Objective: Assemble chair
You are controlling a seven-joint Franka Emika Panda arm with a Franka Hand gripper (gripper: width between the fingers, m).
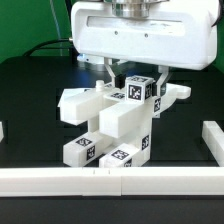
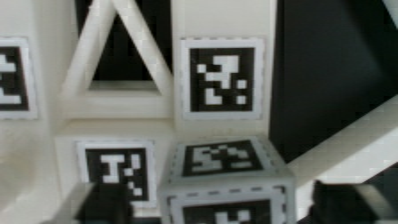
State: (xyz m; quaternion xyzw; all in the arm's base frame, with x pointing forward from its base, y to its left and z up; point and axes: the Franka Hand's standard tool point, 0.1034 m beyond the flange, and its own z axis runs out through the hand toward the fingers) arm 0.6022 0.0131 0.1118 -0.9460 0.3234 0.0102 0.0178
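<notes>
Black tabletop (image 1: 30, 110) fills the exterior view, fenced at 6 o'clock by a long plain white border rail (image 1: 60, 180). At the centre lies the matte white chunky plastic chair (image 1: 108, 122), a tilted cluster of blocks and bars carrying small black-and-white square tags. Several pieces look joined, and the cluster has a chair's shape but does not stand upright. The build therefore seems near its end, with a little more joining and the righting left to do.

From 12 o'clock the robot's white hand housing (image 1: 140, 30) reaches down. The jaws stand either side of a small white tagged cube-shaped block (image 1: 140, 90) at the cluster's 1 o'clock corner. They merely straddle it and do not yet press it.

The wrist view is close and blurred: that block (image 2: 228, 172) and slanting white frame struts (image 2: 111, 60) show, but no joints. Which pieces are truly locked is hidden, and the housing hangs above the cluster's rear.
</notes>
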